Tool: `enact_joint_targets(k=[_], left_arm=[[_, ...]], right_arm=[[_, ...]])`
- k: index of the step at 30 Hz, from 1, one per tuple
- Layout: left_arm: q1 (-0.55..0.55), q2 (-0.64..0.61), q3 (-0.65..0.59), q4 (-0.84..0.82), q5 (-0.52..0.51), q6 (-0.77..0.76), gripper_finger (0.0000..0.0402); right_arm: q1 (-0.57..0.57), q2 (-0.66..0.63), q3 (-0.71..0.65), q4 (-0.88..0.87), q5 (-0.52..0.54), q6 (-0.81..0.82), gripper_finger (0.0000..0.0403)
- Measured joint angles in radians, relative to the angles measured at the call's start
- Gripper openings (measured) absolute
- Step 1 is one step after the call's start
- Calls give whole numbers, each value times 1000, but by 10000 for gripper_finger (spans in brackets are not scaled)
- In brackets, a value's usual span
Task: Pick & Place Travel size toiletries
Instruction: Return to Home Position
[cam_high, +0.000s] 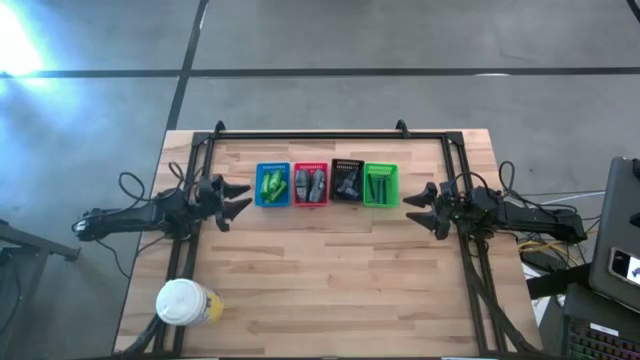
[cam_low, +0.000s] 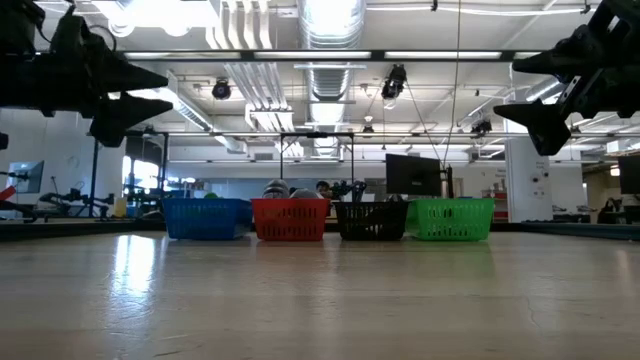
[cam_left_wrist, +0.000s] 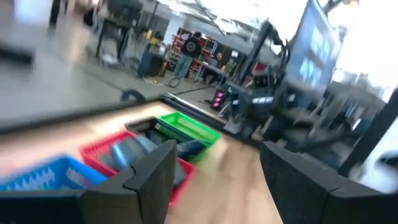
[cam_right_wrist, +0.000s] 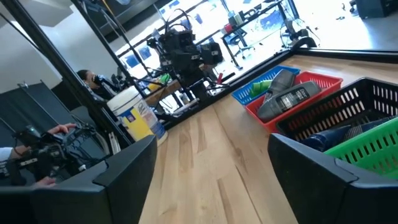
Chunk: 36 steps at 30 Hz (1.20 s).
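Several green tubes lie front-to-back — blue basket.

Left arm and right arm are matte black, with angular fingers, looping cables.

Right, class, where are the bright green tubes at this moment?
In the high view, the green tubes lie in the blue basket, leftmost of the four, beside the red basket and nearest the left gripper.
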Motion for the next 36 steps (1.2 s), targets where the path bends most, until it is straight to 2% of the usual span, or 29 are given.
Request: enact_joint_targets(k=[3, 8, 10, 12, 16, 18, 21, 24, 27, 33, 36], left_arm=[[1, 0, 0, 2, -8, 164, 237], [1, 0, 0, 0, -10, 340, 237], [1, 0, 0, 0, -10, 354, 237], [-2, 0, 0, -1, 5, 301, 237], [-2, 0, 0, -9, 106, 166, 237], [-3, 0, 0, -19, 119, 214, 237], [-3, 0, -1, -21, 121, 395, 237], [-2, 1, -1, -23, 126, 436, 237], [-4, 1, -1, -25, 134, 348, 237], [2, 4, -1, -20, 119, -66, 237], [2, 4, 0, -17, 119, -202, 237]], right_arm=[[0, 4, 0, 0, 0, 0, 296], [0, 11, 0, 0, 0, 0, 282], [0, 11, 0, 0, 0, 0, 276], [0, 10, 0, 0, 0, 0, 271], [0, 11, 0, 0, 0, 0, 260], [0, 11, 0, 0, 0, 0, 255], [0, 11, 0, 0, 0, 0, 249], [0, 11, 0, 0, 0, 0, 246], [0, 11, 0, 0, 0, 0, 245], [0, 11, 0, 0, 0, 0, 257], [0, 11, 0, 0, 0, 0, 266]])
